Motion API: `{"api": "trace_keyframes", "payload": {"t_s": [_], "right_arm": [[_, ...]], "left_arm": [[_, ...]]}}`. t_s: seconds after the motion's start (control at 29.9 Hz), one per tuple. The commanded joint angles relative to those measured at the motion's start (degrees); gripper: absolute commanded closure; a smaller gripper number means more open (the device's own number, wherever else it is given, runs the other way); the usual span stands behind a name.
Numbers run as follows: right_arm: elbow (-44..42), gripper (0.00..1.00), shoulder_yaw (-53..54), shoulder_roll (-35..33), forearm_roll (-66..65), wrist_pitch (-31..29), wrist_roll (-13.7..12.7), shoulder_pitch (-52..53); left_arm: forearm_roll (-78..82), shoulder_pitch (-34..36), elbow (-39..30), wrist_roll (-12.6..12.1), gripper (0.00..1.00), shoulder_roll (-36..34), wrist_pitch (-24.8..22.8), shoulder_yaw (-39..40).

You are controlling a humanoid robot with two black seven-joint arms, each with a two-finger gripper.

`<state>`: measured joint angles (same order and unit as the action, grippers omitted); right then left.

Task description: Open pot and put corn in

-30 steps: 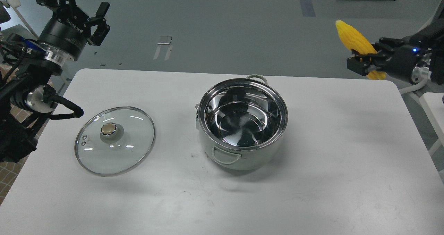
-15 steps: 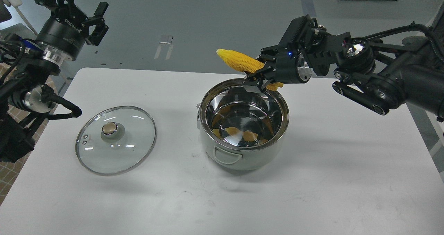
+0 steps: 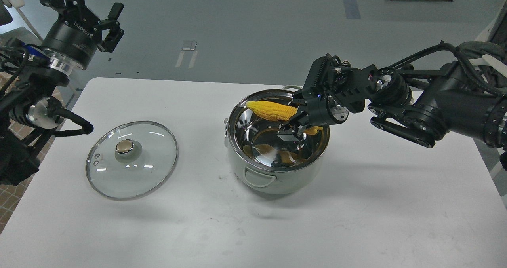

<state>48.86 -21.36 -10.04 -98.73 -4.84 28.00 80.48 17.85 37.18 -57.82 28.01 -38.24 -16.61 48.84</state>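
Now, upper left, the left gripper (image 3: 112,26) hangs idle, fingers apart. Centre, the open pot (image 3: 277,141). The right gripper (image 3: 292,122), clamped on the corn (image 3: 272,110), holds it inside the rim; best lower, then release.

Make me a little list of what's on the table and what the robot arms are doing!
pot: open, shiny inside, on the table
corn: yellow, held over the pot's opening
lid: glass, lying flat left of the pot
right end effector: gripping the corn
left end effector: open, raised, holding nothing
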Motion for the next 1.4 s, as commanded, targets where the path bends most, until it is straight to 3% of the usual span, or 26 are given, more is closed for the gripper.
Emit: {"api": "trace_keyframes", "payload": {"t_s": [0.0,0.1,0.17,0.4,0.5,0.64,0.97,1.24,1.37], "right_arm": [[-0.17,0.91,-0.43,1.33,1.61,-0.52,0.00,-0.14],[-0.17,0.82,-0.52,1.86,2.84,-0.61,0.00,-0.23],[-0.17,0.61,-0.52,2.21,3.10,-0.61,0.00,-0.41],[-0.17,0.40,-2.28,2.48,4.16,-1.40,0.00,-0.50],[-0.08,0.21,-2.37,2.48,4.33,-1.40,0.00,-0.67],[-0.08,0.06,-2.37,2.39,4.42,-1.40,0.00,-0.67],[-1.13,0.01,3.07,0.20,13.90,-1.49,0.00,4.33],[-6.93,0.01,12.22,-6.74,31.12,-1.58,0.00,5.66],[-9.65,0.01,16.70,-9.12,48.49,-1.23,0.00,0.67]], "left_arm": [[0.08,0.00,-0.01,-0.01,0.03,0.01,0.00,-0.06],[0.08,0.00,0.07,-0.01,0.03,0.01,0.00,-0.06],[-0.01,0.00,-0.01,-0.01,0.03,0.01,0.00,-0.06],[0.08,0.00,-0.01,-0.01,0.03,0.01,0.00,0.03],[0.08,0.00,-0.01,-0.01,0.03,0.01,0.00,0.03],[0.08,0.00,-0.01,-0.01,0.03,0.01,0.00,0.03],[0.16,0.18,0.16,-0.01,0.03,0.53,0.00,-0.32],[0.43,1.32,2.36,-0.01,0.03,2.03,0.00,-0.59],[0.78,4.12,6.21,-0.01,0.03,4.57,-0.09,-0.67]]}}
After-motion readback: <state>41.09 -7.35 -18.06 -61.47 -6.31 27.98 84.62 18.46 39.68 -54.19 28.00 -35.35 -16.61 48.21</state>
